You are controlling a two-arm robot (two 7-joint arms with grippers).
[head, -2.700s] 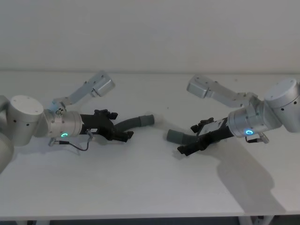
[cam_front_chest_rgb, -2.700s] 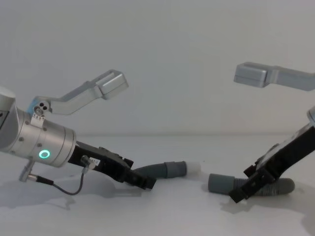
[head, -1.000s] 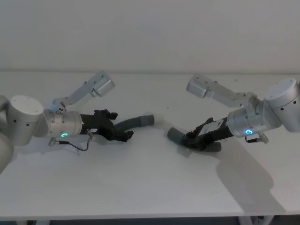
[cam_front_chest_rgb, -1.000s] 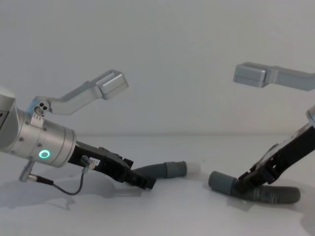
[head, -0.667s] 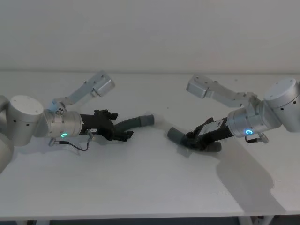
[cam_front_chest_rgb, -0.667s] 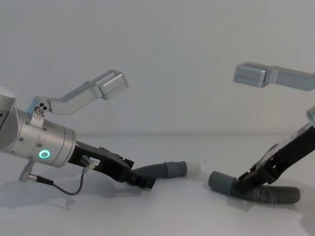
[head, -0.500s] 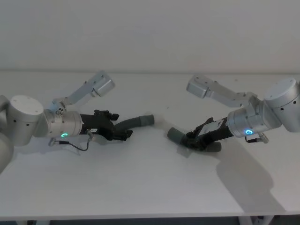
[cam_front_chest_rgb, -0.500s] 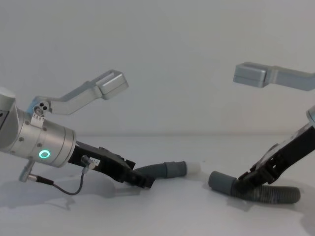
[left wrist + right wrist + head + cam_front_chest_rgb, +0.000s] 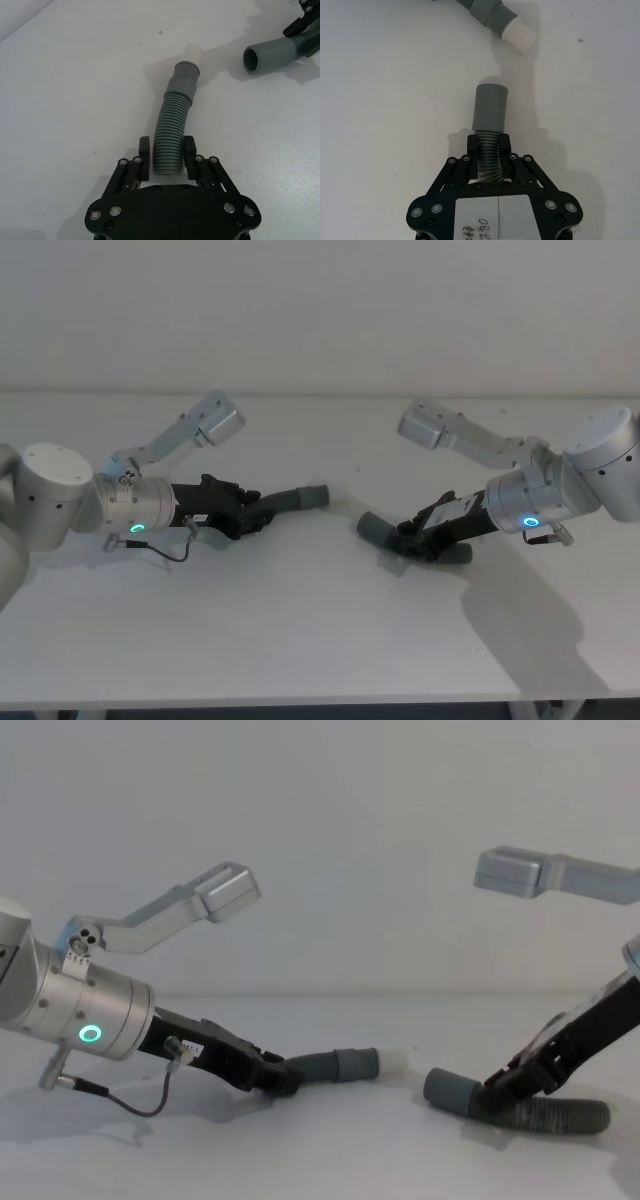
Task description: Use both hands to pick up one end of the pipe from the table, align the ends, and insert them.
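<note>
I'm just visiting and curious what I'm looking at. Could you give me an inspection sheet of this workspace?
Surface: plain white matte table, flat.
Job's things: grey corrugated hose piece with white-tipped cuff; grey corrugated hose piece with plain grey cuff; the cuffs are apart, not joined.
Clutter: nothing seen.
Grippers: black left gripper shut on the ribbed part of the white-tipped hose; black right gripper shut on the other hose just behind its cuff.
Cables: thin black cable looping under the left wrist.
Surroundings: plain pale wall.
</note>
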